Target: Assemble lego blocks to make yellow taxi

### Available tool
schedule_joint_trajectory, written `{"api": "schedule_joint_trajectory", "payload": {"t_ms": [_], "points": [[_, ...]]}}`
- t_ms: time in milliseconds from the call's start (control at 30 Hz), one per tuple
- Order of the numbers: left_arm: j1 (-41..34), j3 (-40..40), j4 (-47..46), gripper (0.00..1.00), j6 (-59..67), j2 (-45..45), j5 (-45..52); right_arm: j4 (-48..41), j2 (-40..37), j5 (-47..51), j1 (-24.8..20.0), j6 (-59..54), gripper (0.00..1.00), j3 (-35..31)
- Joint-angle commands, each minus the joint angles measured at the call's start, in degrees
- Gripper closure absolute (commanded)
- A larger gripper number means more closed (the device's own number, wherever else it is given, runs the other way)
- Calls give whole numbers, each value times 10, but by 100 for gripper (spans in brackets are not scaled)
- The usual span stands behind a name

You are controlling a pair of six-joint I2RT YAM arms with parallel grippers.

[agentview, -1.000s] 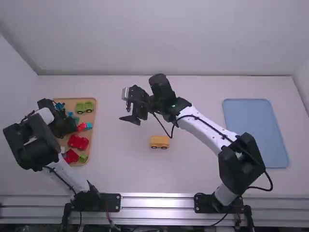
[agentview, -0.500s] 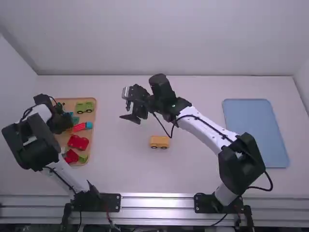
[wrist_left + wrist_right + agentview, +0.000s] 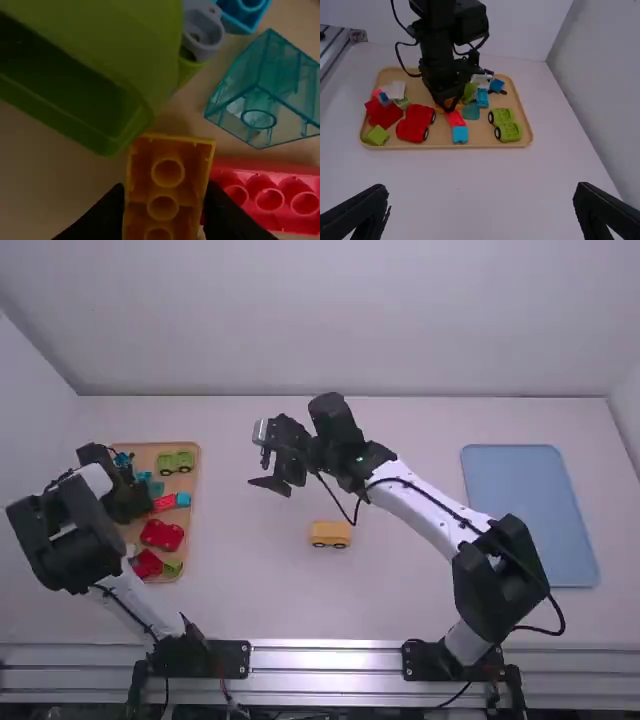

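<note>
Left pincer (image 3: 133, 505) closed on a yellow brick (image 3: 166, 191) in the tray (image 3: 197, 472); right pincer (image 3: 260, 459) wide open, empty, above the tabletop (image 3: 400, 605)

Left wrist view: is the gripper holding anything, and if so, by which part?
Yes: the left gripper holds the orange-yellow block by its two long sides, the hollow underside facing the camera.

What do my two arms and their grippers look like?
The left arm and right arm have white links, chunky black joints and thin black cables running alongside. The left gripper and right gripper are black, each with two tapering fingers.
</note>
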Motion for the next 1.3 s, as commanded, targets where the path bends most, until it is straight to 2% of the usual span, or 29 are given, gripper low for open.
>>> {"api": "schedule_joint_trajectory", "payload": {"t_ms": [0,267,533,1033,1133,1267], "points": [[9,-6,-5,56,2,8,-3,0,-9,-1,-1,2,1,16],[45,-2,-18,54,-2,8,3,0,-9,-1,-1,2,1,16],[68,-2,-15,55,2,8,72,3,-9,-1,-1,2,1,16],[70,-2,-19,56,1,-18,56,11,-9,1,-1,13,1,16],[70,-2,-19,55,0,-19,59,11,-9,1,-1,13,1,16],[71,7,-33,48,0,-22,58,11,-9,1,-1,13,1,16]]}}
